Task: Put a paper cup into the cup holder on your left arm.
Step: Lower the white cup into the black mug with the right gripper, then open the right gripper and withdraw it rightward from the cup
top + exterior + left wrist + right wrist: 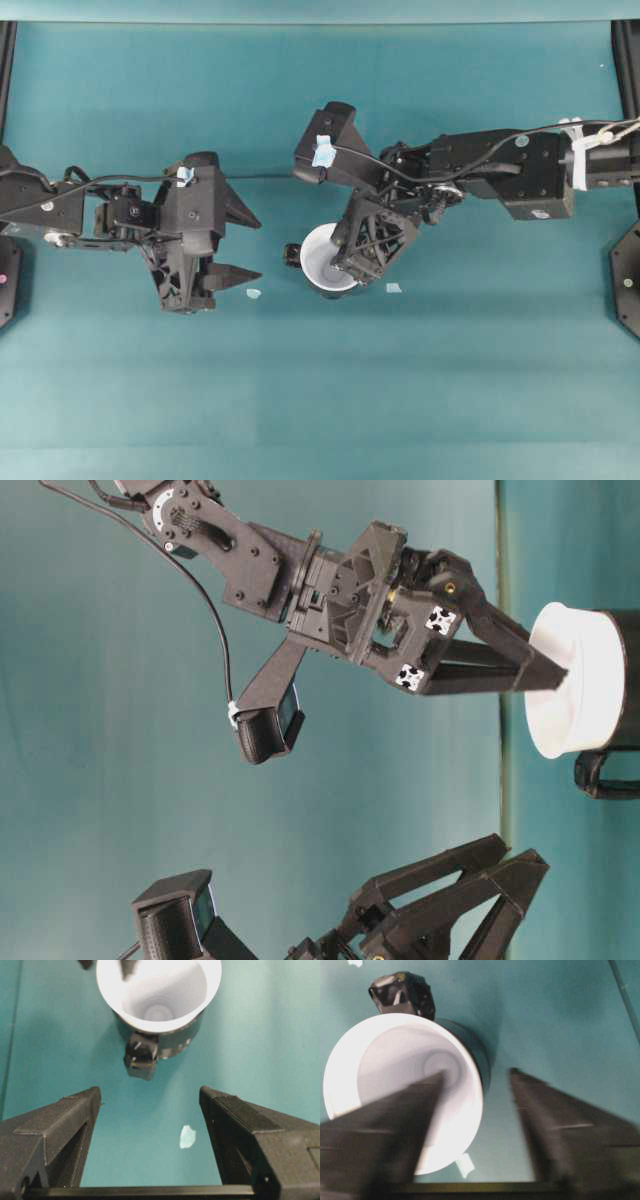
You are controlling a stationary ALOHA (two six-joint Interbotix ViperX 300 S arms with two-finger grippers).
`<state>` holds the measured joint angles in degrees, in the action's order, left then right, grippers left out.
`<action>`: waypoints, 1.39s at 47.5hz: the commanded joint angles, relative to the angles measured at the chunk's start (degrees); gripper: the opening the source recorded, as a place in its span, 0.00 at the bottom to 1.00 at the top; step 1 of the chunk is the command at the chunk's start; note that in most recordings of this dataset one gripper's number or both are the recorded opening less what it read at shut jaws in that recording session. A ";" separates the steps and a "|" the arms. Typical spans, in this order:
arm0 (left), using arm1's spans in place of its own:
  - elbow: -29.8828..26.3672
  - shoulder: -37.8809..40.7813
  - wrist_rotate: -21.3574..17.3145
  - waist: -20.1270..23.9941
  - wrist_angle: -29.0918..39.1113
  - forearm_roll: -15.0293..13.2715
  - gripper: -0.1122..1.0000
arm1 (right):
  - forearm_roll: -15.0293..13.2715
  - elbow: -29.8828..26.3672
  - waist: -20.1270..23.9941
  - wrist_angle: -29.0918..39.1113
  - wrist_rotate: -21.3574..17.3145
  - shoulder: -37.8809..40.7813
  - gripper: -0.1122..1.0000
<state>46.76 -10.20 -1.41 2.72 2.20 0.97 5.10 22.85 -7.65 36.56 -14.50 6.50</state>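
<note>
From overhead, our right pincer [345, 262] stands spread over the paper cup [322, 258], gripping nothing; the cup sits inside the cup holder [296, 256] at mid-desk [320, 400]. Our left pincer [238, 245] gapes empty, well apart.

At desk level, one right finger dips just inside the cup's rim while the other passes outside the wall.

The left wrist view shows the cup nested in the holder, beyond wide, bare jaws.

The right wrist view shows blurred fingers straddling the rim.

We judge placement done and release in hand; next we should lift clear without snagging the rim.
</note>
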 commanded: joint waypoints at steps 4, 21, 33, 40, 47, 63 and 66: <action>-0.97 -0.18 0.00 0.18 -0.44 0.09 0.84 | 0.09 -0.79 0.00 -0.44 -0.35 -0.44 0.89; -0.62 -0.09 0.00 0.35 -0.35 0.00 0.84 | -0.88 -0.44 -0.26 -1.76 0.00 -2.29 0.90; -0.70 0.09 0.00 0.35 -0.44 0.09 0.84 | -1.05 -0.35 -0.70 -1.85 0.00 -5.10 0.90; -0.88 0.18 0.00 0.35 -0.44 0.09 0.84 | -1.05 -0.35 -0.53 -1.85 0.09 -6.50 0.91; -0.88 0.18 0.00 0.26 -0.35 0.09 0.84 | -1.05 -0.35 0.00 -1.93 0.09 -7.12 0.91; -1.05 0.18 0.09 0.35 -0.18 0.00 0.84 | -1.05 -0.35 0.88 -2.20 0.09 -8.26 0.91; -1.14 0.18 0.09 0.35 -0.18 0.00 0.84 | -1.05 -0.26 0.88 -2.37 0.09 -8.70 0.91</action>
<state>46.67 -9.84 -1.41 2.90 2.20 0.97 4.13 22.94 -7.03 34.72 -14.50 -0.26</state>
